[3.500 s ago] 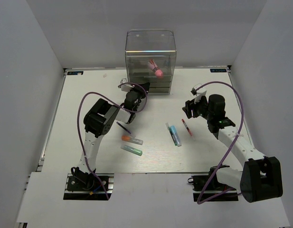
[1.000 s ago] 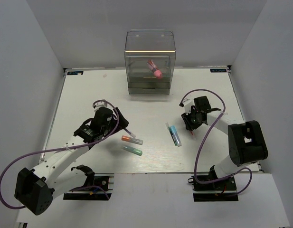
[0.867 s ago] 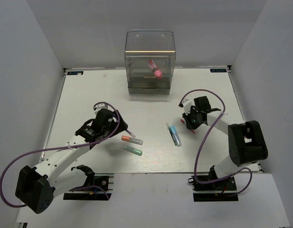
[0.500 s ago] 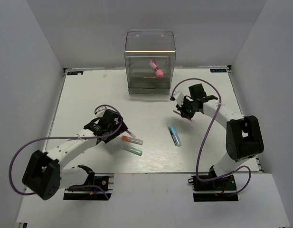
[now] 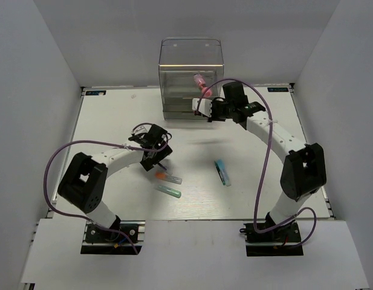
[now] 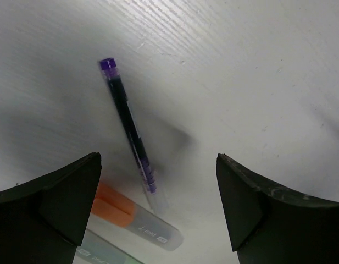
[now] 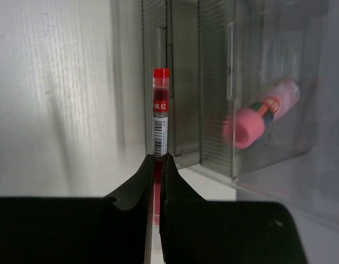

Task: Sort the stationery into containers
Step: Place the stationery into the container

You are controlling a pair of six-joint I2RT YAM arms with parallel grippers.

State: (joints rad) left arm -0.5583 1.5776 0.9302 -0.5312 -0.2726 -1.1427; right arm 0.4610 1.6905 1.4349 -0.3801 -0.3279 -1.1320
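Top view: the right gripper (image 5: 205,111) has left mid-table, where it hung half a second ago, and now stands just in front of the organiser (image 5: 174,72), a clear, box-shaped plastic unit. A pink cylinder (image 5: 201,84), stubby and round-ended, lies tilted in the tall compartment beyond that gripper. The left gripper (image 5: 156,158) has shifted toward the markers. The orange-tipped marker (image 5: 168,177) and green-tipped marker (image 5: 168,191) lie just on its near side, the blue marker (image 5: 222,171) well off to its right. All rest on the pale, matte table (image 5: 113,115).

Left wrist view: the left gripper (image 6: 158,159) is spread wide and holds nothing. A thin dark pen (image 6: 129,129) with a purple cap lies between and beyond its black fingers – flat on faintly grained board.

Right wrist view: the right gripper (image 7: 156,165) is clamped on a slim red pen (image 7: 160,118). The pen juts straight ahead toward the ribbed drawer fronts – contact cannot be told.
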